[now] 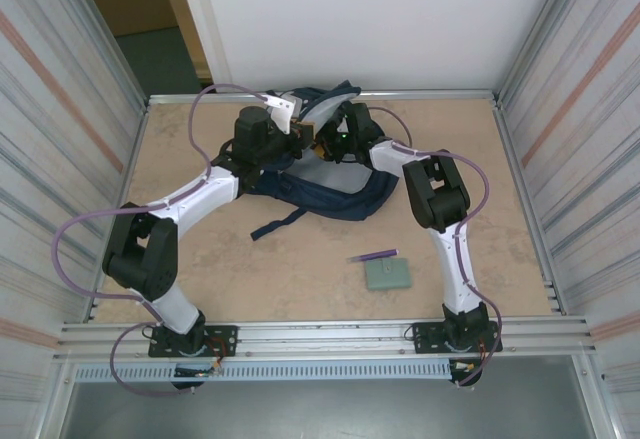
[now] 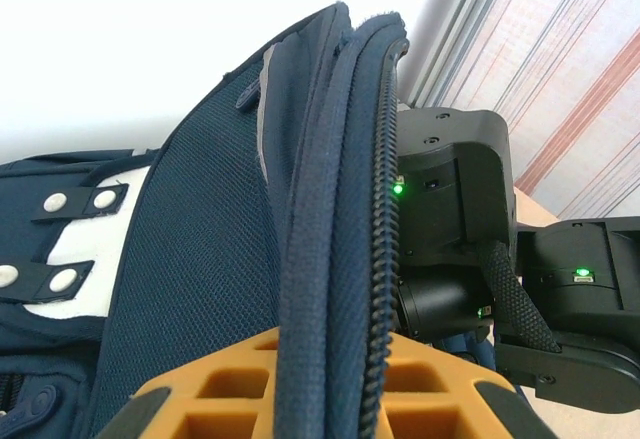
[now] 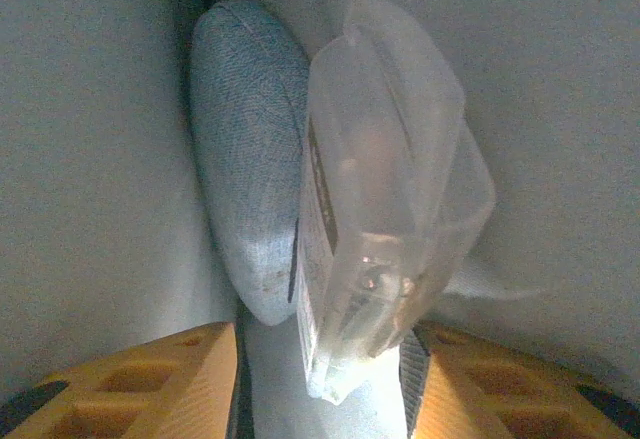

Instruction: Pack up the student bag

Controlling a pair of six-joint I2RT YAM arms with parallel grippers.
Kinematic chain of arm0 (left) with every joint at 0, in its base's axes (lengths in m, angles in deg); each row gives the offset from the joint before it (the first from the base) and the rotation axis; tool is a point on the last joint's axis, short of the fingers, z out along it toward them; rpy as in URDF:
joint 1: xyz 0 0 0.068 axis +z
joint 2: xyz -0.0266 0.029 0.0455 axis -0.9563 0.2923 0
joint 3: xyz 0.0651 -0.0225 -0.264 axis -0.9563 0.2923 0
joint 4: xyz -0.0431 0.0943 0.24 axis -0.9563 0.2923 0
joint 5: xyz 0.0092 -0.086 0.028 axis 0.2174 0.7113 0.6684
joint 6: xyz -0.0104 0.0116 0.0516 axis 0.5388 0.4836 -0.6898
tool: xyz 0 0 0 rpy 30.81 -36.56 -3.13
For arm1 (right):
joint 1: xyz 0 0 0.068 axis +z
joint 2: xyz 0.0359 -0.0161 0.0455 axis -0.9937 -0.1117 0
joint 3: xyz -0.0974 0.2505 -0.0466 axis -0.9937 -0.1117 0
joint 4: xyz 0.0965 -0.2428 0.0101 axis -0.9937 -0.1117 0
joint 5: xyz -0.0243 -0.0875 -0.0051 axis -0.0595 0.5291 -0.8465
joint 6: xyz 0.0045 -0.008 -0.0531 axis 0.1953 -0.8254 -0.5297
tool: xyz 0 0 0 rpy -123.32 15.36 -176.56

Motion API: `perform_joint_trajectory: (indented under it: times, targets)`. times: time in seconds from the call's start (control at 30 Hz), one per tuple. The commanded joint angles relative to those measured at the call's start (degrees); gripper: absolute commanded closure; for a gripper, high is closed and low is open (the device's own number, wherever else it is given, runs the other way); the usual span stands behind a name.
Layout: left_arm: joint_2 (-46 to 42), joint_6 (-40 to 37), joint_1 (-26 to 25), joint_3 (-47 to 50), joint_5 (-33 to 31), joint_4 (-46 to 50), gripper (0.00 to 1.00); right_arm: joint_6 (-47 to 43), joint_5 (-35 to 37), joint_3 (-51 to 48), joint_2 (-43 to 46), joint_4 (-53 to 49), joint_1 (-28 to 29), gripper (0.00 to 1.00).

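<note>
The student bag [image 1: 335,199] lies at the far middle of the table [image 1: 250,279], a soft navy heap with a strap trailing toward the near side and its top opening lifted. In the left wrist view its cloth is a dark blue mesh weave, with a white patch [image 2: 75,304] crossed by navy tabs carrying metal studs, and a thick padded rim edged by a dark zip [image 2: 378,259] running upward. The left tool [image 2: 330,394] is clamped on that rim, its orange fingers [image 2: 230,394] pressed to either side of the zip edge and holding it upright. The right tool [image 3: 325,389] is inside the bag, against the pale grey lining [image 3: 100,159]. Its fingers stand apart with a clear plastic packet [image 3: 385,209] between them. Whether they press on it I cannot tell. A blue-grey fabric pouch [image 3: 245,159] rests just beside the packet, touching it. Well apart from the bag, near the right arm's base, a purple pen [image 1: 372,255] lies just beside a flat grey-green pad [image 1: 387,275].
</note>
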Motion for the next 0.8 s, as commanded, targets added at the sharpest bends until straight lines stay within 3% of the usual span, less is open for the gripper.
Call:
perform_joint_trajectory:
  times: [0.0, 0.27, 0.4, 0.6, 0.77]
  targets:
    - [-3.4, -0.2, -0.2, -0.1, 1.2, -5.5, 1.0, -2.2, 0.2, -0.3, 4.2, -5.4, 0.3, 0.49]
    - [-1.5, -4.1, 0.4, 0.4, -3.4, -4.2, 1.0, -10.6, -2.5, -10.3, 17.4, -15.5, -2.1, 0.43]
    - [0.1, -8.9, 0.4, 0.5, -5.2, -3.6, 0.99, -19.8, -2.4, -15.3, 26.5, -27.0, -2.2, 0.42]
    - [0.3, -15.9, -2.0, 1.3, -3.4, -2.8, 0.96, -36.5, 11.3, -22.2, 41.9, -52.8, -2.2, 0.35]
    - [0.8, -27.6, -6.7, 0.2, -4.5, 2.6, 0.95, -38.0, 19.9, -30.0, 53.0, -64.4, -1.5, 0.31]
